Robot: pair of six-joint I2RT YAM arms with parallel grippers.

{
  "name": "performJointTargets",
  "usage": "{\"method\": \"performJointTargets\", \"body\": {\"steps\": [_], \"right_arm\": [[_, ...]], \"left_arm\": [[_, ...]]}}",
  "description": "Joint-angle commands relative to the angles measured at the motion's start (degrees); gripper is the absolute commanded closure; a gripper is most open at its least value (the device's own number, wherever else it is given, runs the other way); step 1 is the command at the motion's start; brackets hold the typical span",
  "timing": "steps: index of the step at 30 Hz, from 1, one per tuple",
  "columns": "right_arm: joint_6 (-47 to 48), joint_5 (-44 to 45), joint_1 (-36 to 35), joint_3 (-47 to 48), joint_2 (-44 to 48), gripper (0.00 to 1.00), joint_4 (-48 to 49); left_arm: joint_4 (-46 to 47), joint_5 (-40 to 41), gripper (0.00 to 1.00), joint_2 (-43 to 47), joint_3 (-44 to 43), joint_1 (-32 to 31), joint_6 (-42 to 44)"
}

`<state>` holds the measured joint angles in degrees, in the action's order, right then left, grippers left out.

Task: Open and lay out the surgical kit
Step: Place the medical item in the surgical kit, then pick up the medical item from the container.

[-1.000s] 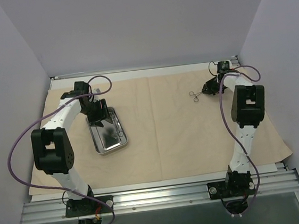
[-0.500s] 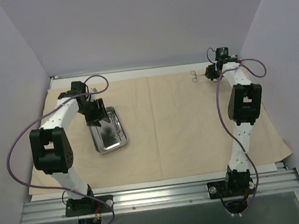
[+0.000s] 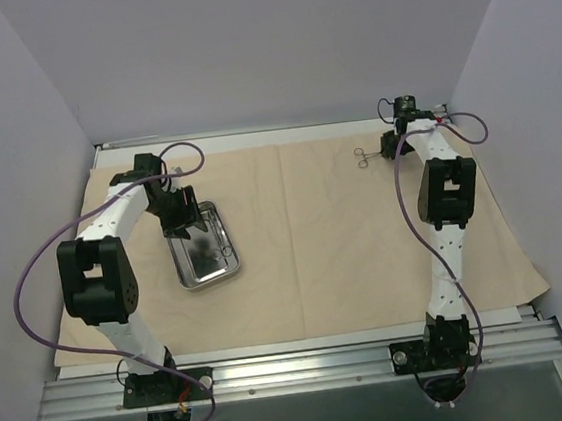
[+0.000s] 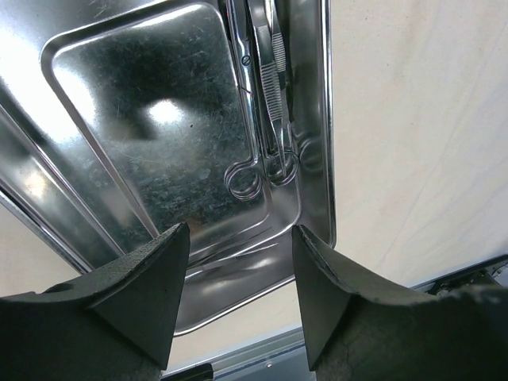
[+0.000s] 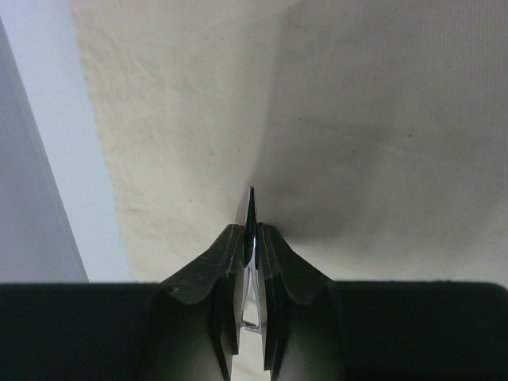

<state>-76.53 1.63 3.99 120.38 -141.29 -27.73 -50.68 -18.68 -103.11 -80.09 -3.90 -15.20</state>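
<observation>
The tan cloth wrap (image 3: 314,237) lies spread flat over the table. The steel tray (image 3: 213,281) sits on its left part. In the left wrist view the tray (image 4: 143,119) holds several thin instruments (image 4: 266,95) along its right wall, with ring handles among them. My left gripper (image 3: 187,220) (image 4: 238,232) is open and empty, just above the tray. My right gripper (image 3: 387,147) (image 5: 252,230) is at the far right, near the cloth's back edge. It is shut on a thin metal instrument (image 5: 252,202), whose ring handles (image 3: 361,157) stick out to the left.
Purple-grey walls close in the table at the back and both sides. A metal rail (image 3: 298,370) runs along the near edge and also shows in the left wrist view (image 4: 238,357). In the right wrist view the cloth (image 5: 381,119) ends at a pale strip (image 5: 48,159) on the left.
My right gripper has carried the ring-handled instrument only a little way, near the back edge of the cloth at the right. My left gripper has stayed over the tray, shifting only slightly.
</observation>
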Motion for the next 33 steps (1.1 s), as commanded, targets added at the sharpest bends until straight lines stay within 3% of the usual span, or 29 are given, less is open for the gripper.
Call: {"method": "performJointTargets", "body": {"steps": [1,7,9,13,20,22,24,27,33], "right_arm": [[1.5,3.6,-0.6,4.2,-0.1,0.85,-3.9],[2.8,3.9,-0.8,5.7,0.3,0.54,-5.3],[3.1,3.6,-0.8,5.7,0.8,0.50,-5.9],[5.0,3.2,-0.9,4.4,4.4,0.49,-6.6],[29.0,-0.7,-2.1,4.9,13.6,0.47,-13.2],[35.7,0.2,-2.9,1.1,17.4,0.47,-14.6],[39.2,0.3,-3.3,-8.7,25.2,0.46,-11.1],[40.2,-1.0,-3.2,-20.1,34.2,0.46,-7.2],[41.2,-5.0,-3.3,-27.8,41.9,0.45,-6.4]], "left_arm": [[-0.4,-1.6,0.37,-0.1,-3.0,0.3,0.7],[-0.9,-0.8,0.33,-0.2,-3.1,-0.3,0.0],[-1.4,0.1,0.34,-0.2,-3.2,-0.8,-0.3],[-1.8,1.8,0.34,0.3,-3.5,-2.2,-0.8],[-2.3,9.4,0.40,-2.8,-4.4,-7.2,-4.0],[-1.2,11.6,0.41,-2.9,-3.0,-8.8,-5.5],[-0.3,13.5,0.46,-2.5,-1.8,-9.6,-7.5],[1.4,15.1,0.53,-2.1,0.7,-11.1,-8.6],[3.6,20.2,0.62,-4.0,3.6,-12.2,-9.5]]}}
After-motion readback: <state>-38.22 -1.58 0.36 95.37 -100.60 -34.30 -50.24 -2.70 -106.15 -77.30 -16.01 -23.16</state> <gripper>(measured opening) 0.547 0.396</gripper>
